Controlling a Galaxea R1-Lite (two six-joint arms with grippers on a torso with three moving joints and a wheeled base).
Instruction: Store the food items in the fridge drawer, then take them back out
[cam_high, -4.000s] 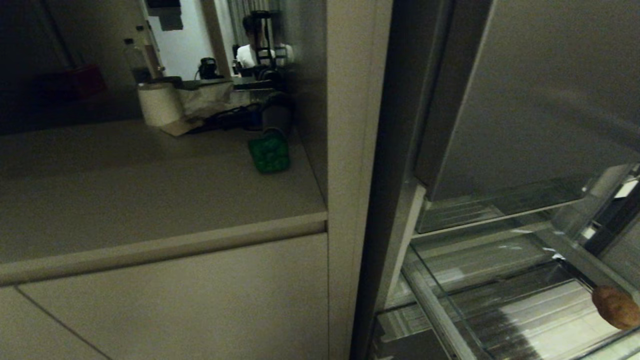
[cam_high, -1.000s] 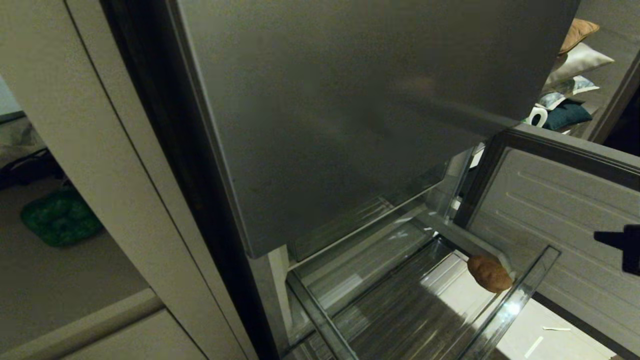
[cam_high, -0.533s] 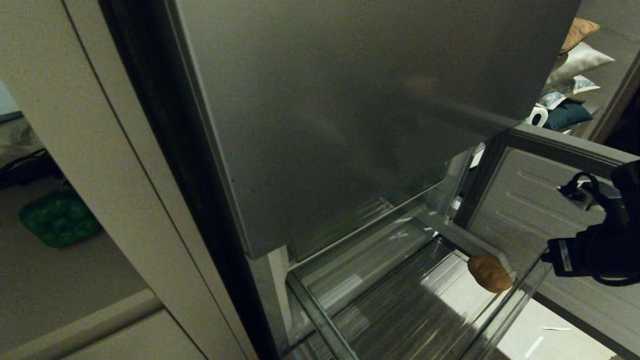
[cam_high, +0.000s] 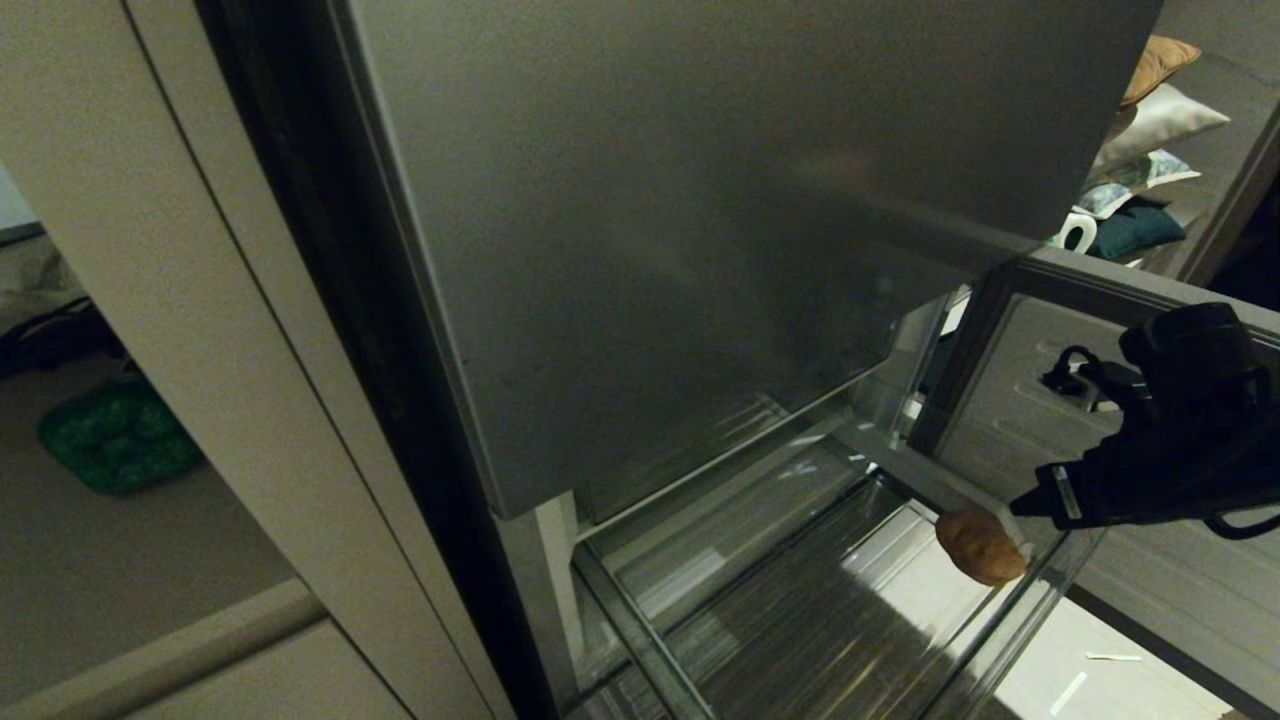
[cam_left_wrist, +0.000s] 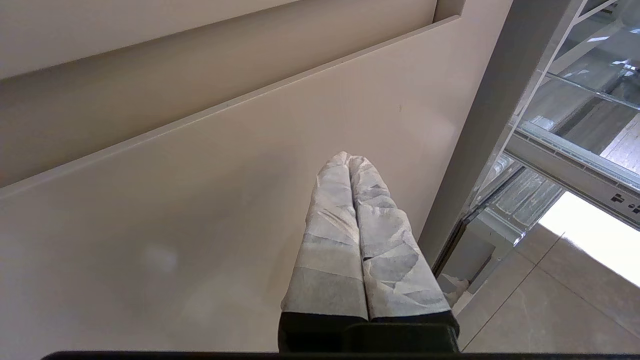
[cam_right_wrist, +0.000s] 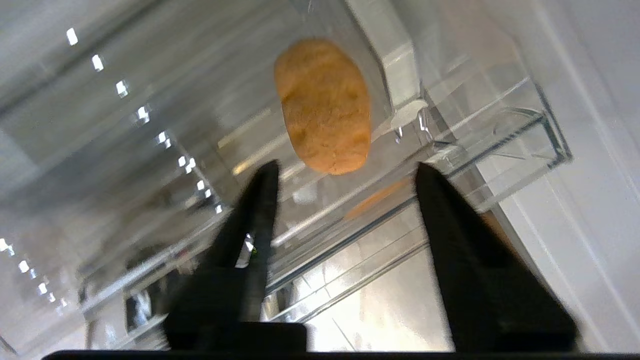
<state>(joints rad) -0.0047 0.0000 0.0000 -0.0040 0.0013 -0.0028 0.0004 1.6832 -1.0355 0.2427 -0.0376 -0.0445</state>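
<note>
A tan-brown, potato-like food item (cam_high: 980, 547) lies inside the clear plastic fridge drawer (cam_high: 800, 610), resting in its far right corner against the see-through wall. The drawer is pulled out beneath a large grey steel door panel (cam_high: 700, 200), and its ribbed floor and low front lip catch bright reflections.

The right pincer (cam_high: 1030, 503) reaches in from the right side, its tip just beside the food item and above the drawer's right edge. In the right wrist view its two black fingers (cam_right_wrist: 250, 215) stand spread apart with nothing between them, and the food item (cam_right_wrist: 324, 106) sits just ahead of the gap, apart from both fingers.

The left pincer (cam_left_wrist: 348, 162) is parked low beside a pale cabinet front (cam_left_wrist: 200, 200), away from the drawer. Its two tape-wrapped fingers are pressed flat together, clenched on nothing.

To the left of the fridge, a pale surface (cam_high: 110, 560) carries a green dimpled object (cam_high: 118, 435). Behind the fridge at upper right, a few cushions (cam_high: 1150, 110) are piled.
</note>
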